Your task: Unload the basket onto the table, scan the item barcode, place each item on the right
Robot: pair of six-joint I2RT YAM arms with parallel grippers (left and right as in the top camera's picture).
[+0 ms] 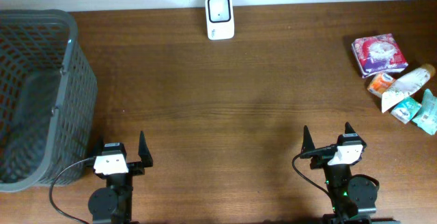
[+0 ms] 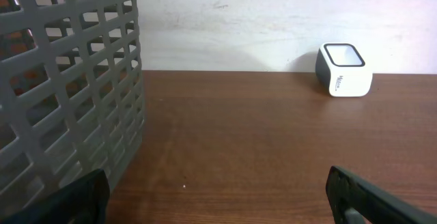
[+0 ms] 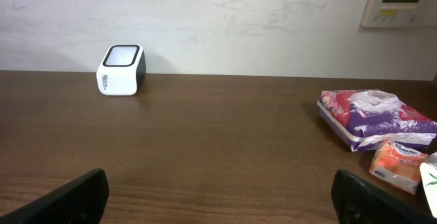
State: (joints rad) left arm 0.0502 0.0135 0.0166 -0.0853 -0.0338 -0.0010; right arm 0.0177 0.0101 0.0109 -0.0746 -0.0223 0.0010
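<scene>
**Left gripper** [image 1: 121, 147]: jaws spread wide, nothing between them. It is raised above the near edge of the brown wooden table [image 1: 225, 115], just beside the near corner of the grey plastic lattice basket [image 1: 41, 94]. In the left wrist view its dark fingers [image 2: 372, 197] sit at the bottom corners of the frame, with bare wood between them.

**Right gripper** [image 1: 328, 138]: also spread wide and holding nothing. It is at the near edge on the right half of the table.

**Scanner:** the white box-shaped barcode scanner with a dark top window [image 1: 220, 17] stands upright at the far edge against the pale wall. It is roughly midway across the table and well apart from both grippers.

**Items:** all lie in one cluster at the far right of the table, well apart from the scanner and clear of the right gripper.
- The purple-and-white soft packet [image 1: 379, 53] lies furthest back.
- The small orange-and-white pack [image 1: 381, 83] lies just beside it on the near side.
- The white bottle with a tan cap [image 1: 413, 80] lies on its side next to the orange pack.
- Two teal-and-white sachets [image 1: 403, 108] lie nearest the table's right edge.

(No barcode can be made out on any of them; the print is too small to read.)
</scene>
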